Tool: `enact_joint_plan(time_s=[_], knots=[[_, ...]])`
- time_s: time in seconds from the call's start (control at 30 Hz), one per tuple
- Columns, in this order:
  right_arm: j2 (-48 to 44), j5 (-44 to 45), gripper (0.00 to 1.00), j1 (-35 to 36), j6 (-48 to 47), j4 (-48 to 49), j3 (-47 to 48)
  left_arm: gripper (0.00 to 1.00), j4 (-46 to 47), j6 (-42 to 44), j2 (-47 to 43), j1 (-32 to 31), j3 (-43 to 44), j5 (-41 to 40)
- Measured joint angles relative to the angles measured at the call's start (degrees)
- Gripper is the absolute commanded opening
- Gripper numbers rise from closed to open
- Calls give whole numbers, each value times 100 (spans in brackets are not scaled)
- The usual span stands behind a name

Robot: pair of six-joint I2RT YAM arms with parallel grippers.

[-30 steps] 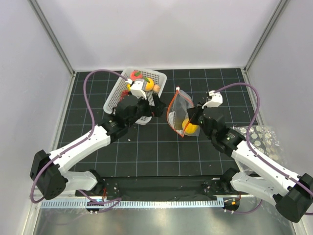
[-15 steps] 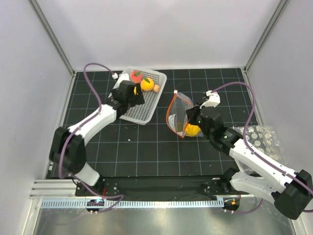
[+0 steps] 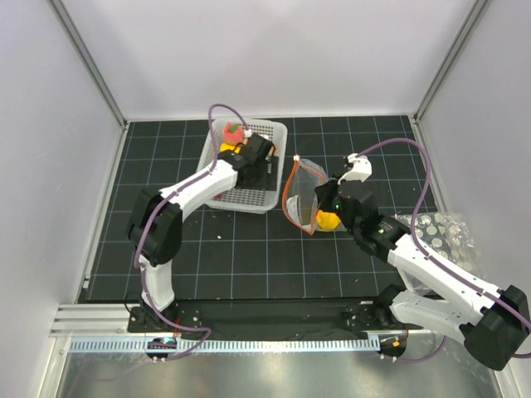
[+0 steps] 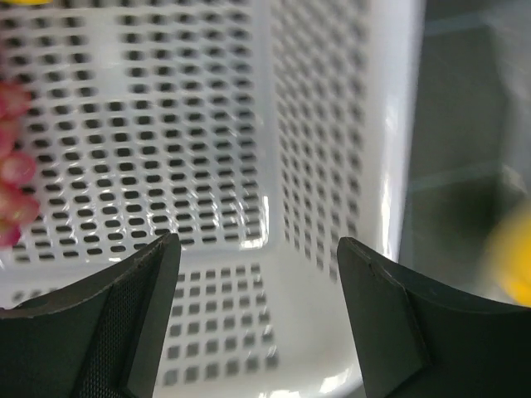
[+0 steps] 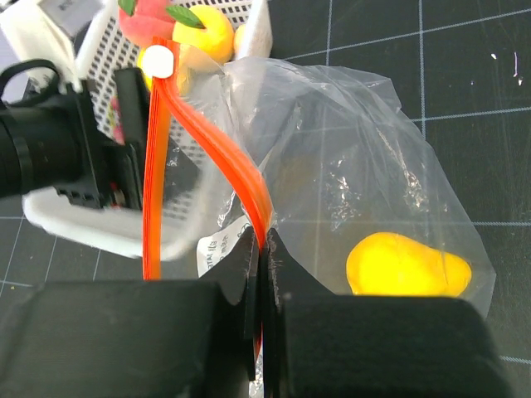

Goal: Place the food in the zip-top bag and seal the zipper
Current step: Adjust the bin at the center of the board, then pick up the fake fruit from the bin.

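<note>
The black gridded tabletop carries the white perforated basket at its far middle, and just to the right of it stands the zip-top bag, its mouth turned towards the basket. The left arm reaches into the basket. Its hand hangs open over the basket floor with nothing between the fingers. The right hand is closed on the zipper, pinching the red-orange strip so that the mouth gapes.

One piece of food, the yellow pear, already lies in the bag. The pink-red peach and a yellow-orange piece sit at the far end of the basket, and the dark red grapes lie at the left edge of the wrist view.

The step in hand looks like shifting the basket right, towards the bag. The open fingers frame bare floor, and the left hand should go on pushing the basket's right wall towards the bag before it picks. The right hand's pinch must not slacken, or the mouth may collapse.
</note>
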Motion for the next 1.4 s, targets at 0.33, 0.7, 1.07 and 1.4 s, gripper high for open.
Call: enact_joint_plan(time_s=[0.33, 0.7, 1.07, 1.4], knots=[[0, 4, 1, -7, 2, 0, 0, 90, 129, -46, -289, -619, -232, 610], [66, 2, 1, -11, 2, 0, 0, 93, -33, 192, -232, 31, -164, -822], [63, -13, 1, -11, 2, 0, 0, 95, 85, -42, -192, 975, -619, -645], [63, -22, 1, -11, 2, -2, 0, 94, 109, -96, -103, 1025, -612, -542]])
